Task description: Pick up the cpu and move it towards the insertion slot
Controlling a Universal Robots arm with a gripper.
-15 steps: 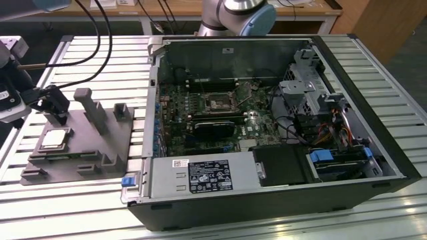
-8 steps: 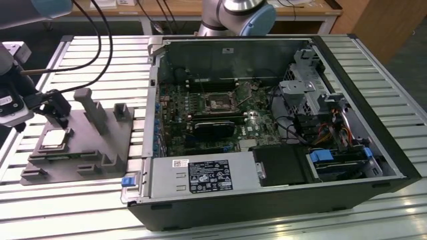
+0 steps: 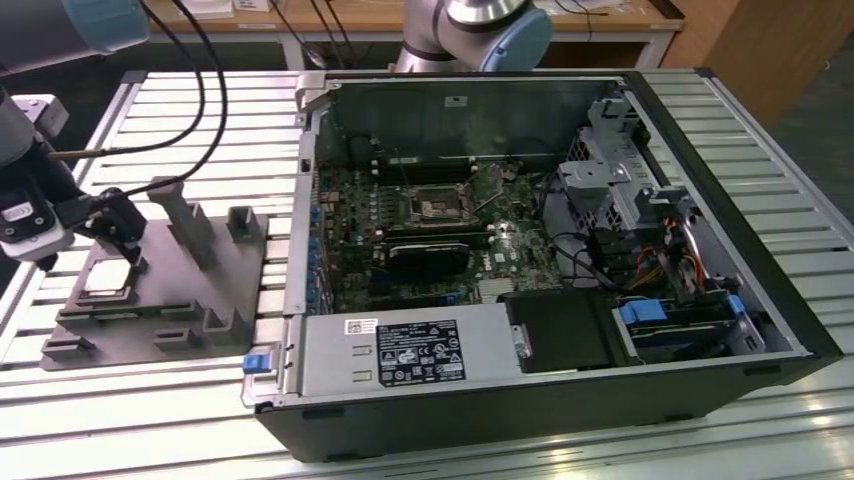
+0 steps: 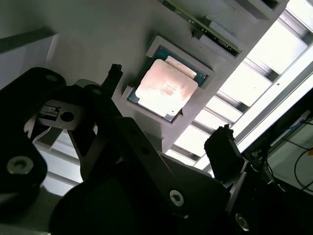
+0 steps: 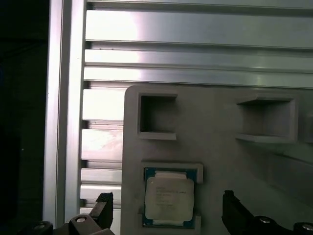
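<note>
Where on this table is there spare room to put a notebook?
Bare slats of the table show below the grey fixture plate and above it, left of the computer case, in the exterior view. Crowded: the plate, where the end effector hangs over the cpu.

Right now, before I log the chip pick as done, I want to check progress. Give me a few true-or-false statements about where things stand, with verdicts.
1. The cpu lies in a pocket of the grey fixture. True.
2. The jaws are shut on the cpu. False: they stand open, one on either side, apart from it.
3. The insertion slot holds the cpu. False: the cpu is on the fixture, outside the computer case.
4. The fixture rests on a slatted metal table. True.
</note>
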